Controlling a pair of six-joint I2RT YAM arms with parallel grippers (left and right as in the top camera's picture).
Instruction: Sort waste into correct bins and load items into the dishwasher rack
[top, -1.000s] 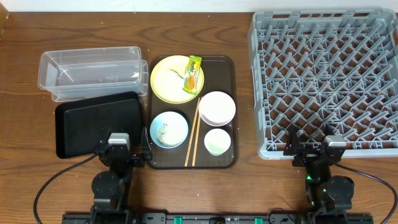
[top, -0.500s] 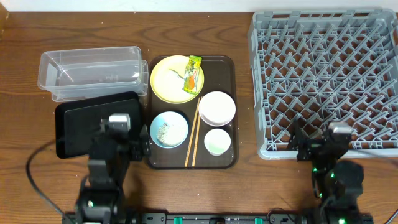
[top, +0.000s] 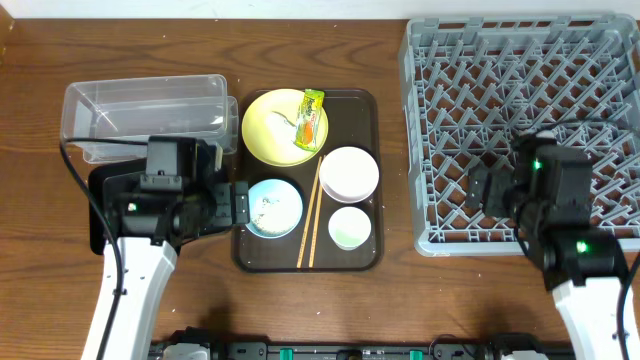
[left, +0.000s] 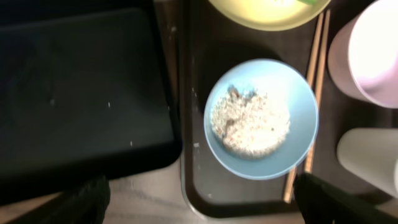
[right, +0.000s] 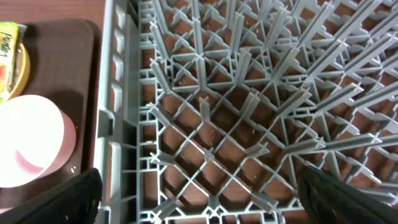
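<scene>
The green-and-orange wrapper (top: 311, 120) lies on the pale yellow plate (top: 272, 130). The light blue bowl (top: 272, 208) holds white rice scraps (left: 249, 121). The white-pink bowl (top: 348, 173), small white cup (top: 349, 228) and wooden chopsticks (top: 312, 215) share the brown serving tray. The clear tub (top: 140, 118) and black tray (top: 115, 195) lie at the left. The grey rack (top: 525, 110) is at the right. My left gripper (top: 238, 205) is open and empty beside the blue bowl (left: 261, 118). My right gripper (top: 482, 190) is open and empty over the rack's front (right: 249, 93).
The dark brown serving tray (top: 365, 105) sits between the bins and the rack. My left arm covers part of the black tray (left: 74, 93). Bare wooden table (top: 300, 50) runs along the back and the front edge.
Both arms have moved slightly forward. The left gripper now sits at the black tray's right edge by the blue bowl; the right is over the rack's front.
</scene>
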